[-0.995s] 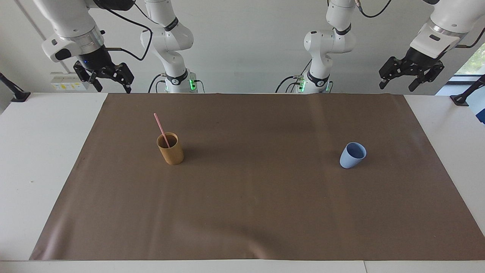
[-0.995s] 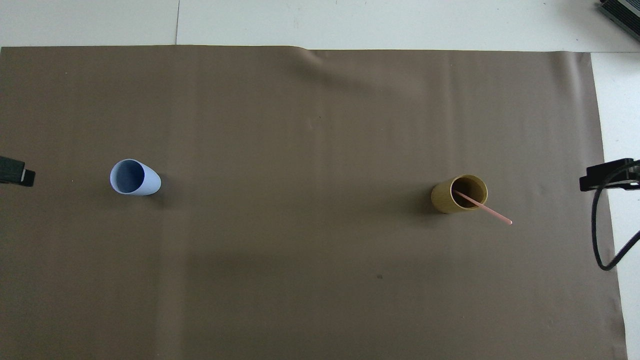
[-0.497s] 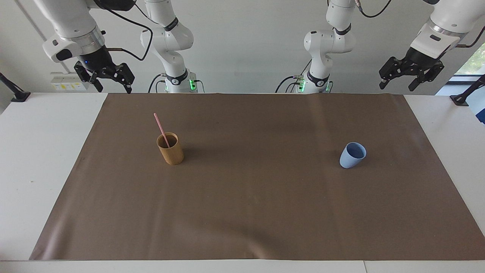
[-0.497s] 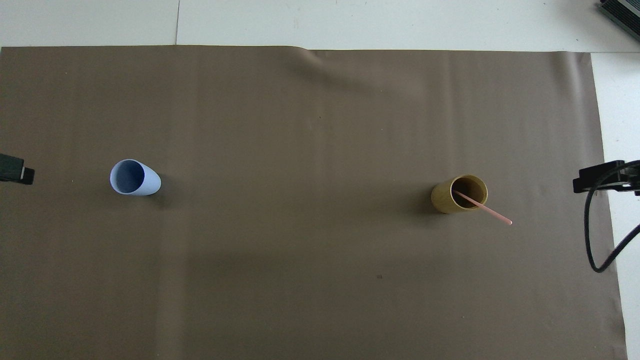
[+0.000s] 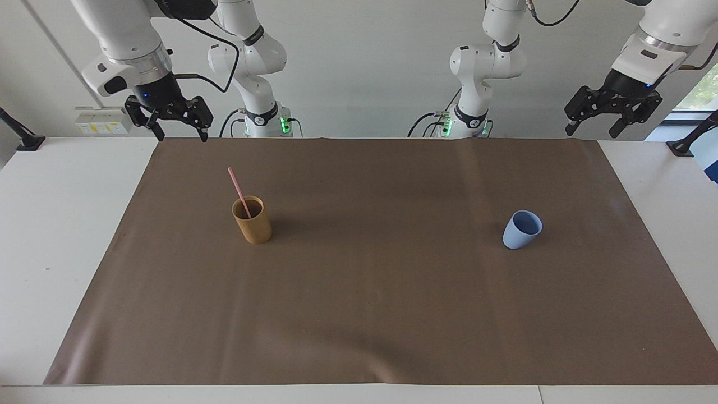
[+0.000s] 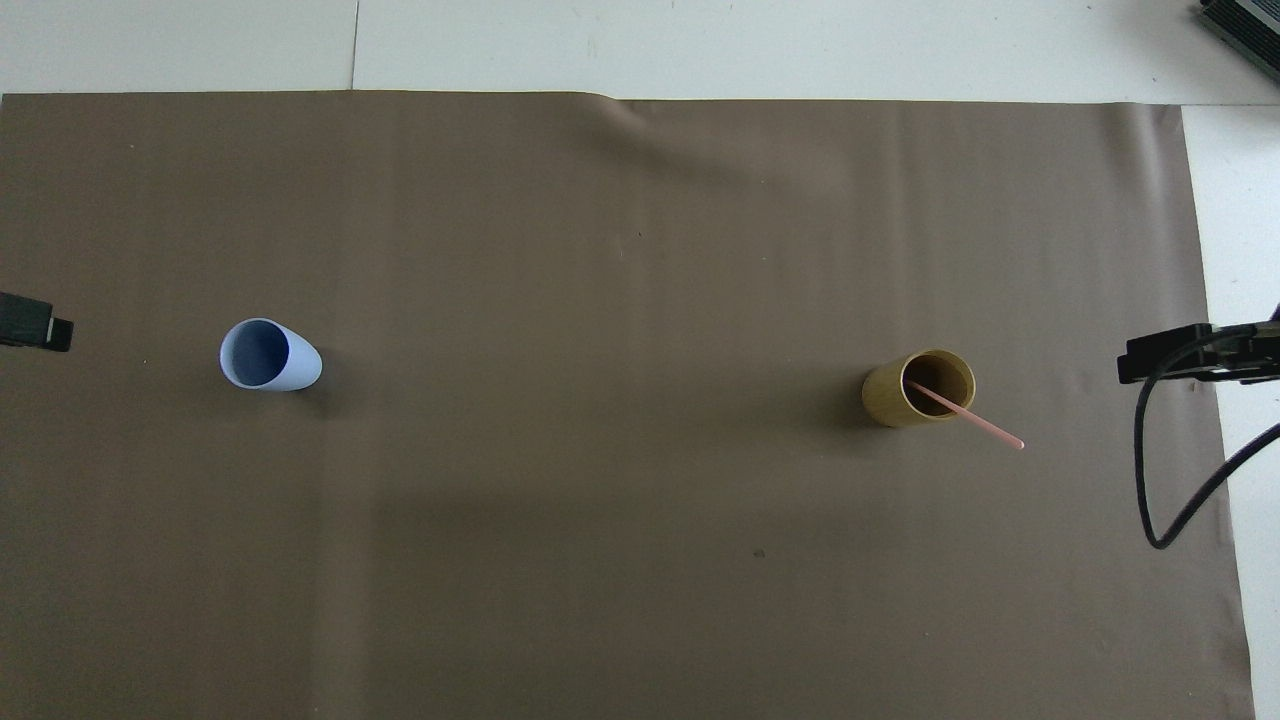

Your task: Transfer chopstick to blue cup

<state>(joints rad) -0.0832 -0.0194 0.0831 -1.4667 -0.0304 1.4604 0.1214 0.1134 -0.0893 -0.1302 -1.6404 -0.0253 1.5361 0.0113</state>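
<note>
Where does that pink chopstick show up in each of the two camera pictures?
Facing view: the chopstick leans out of the tan bamboo cup, toward the right arm's end of the table.
Overhead view: the chopstick slants out over the same cup's rim.
Shared landmark: the blue cup.

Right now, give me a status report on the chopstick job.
Both grippers open and empty, right gripper and left gripper raised near their bases. Chopstick leaning in the bamboo cup. Blue cup empty, toward the left arm's end. Nothing between them.
</note>
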